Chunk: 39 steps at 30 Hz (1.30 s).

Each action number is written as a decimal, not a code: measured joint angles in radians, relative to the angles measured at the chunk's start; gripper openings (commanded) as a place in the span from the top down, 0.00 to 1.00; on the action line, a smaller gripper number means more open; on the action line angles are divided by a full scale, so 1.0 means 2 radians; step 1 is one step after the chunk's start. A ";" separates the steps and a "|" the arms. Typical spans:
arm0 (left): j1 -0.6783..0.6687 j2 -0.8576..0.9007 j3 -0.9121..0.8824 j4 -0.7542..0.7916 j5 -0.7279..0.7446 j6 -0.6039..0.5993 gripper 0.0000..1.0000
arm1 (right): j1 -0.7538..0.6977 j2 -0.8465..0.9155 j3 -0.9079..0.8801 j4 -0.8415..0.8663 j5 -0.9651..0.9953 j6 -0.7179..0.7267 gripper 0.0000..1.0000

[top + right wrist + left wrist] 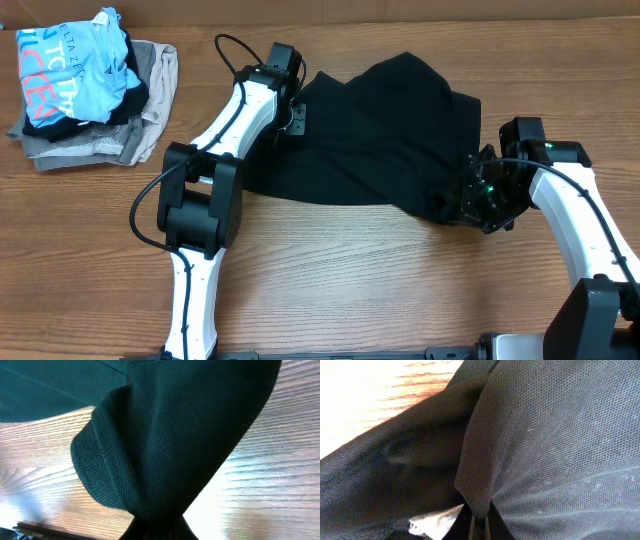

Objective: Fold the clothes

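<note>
The black garment (385, 130) lies crumpled across the middle of the wooden table. My left gripper (292, 118) is at its left edge, shut on a pinched fold of the black fabric (530, 445); a small white tag (437, 521) shows beside the jaws (479, 527). My right gripper (470, 195) is at the garment's lower right corner, shut on a bunched piece of the black cloth (170, 445) that hangs from the jaws (157, 532) above the wood.
A pile of other clothes sits at the back left: a light blue shirt with lettering (75, 70) on top of grey and beige folded garments (110, 140). Bare wood (380, 280) lies in front of the garment.
</note>
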 measured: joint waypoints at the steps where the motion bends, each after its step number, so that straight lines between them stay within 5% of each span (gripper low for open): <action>1: 0.000 0.000 0.001 -0.002 0.000 0.000 0.96 | 0.000 0.000 0.000 0.002 0.000 0.000 0.96; 17: 0.026 0.000 0.215 -0.206 -0.027 0.000 0.93 | 0.000 0.000 0.038 0.002 0.000 0.000 0.96; 26: 0.030 0.000 0.239 -0.242 -0.030 0.004 0.96 | -0.001 0.000 0.066 -0.003 0.000 0.000 0.96; 30: 0.034 0.000 0.270 -0.267 -0.030 0.005 0.80 | -0.016 0.001 0.141 -0.023 0.001 0.000 0.96; 32: 0.037 -0.001 0.302 -0.280 -0.030 0.007 0.96 | -0.025 0.001 0.183 -0.030 0.002 0.000 0.96; 39: 0.046 -0.035 0.352 -0.317 -0.033 0.012 0.96 | -0.039 0.000 0.256 -0.064 0.015 0.000 0.96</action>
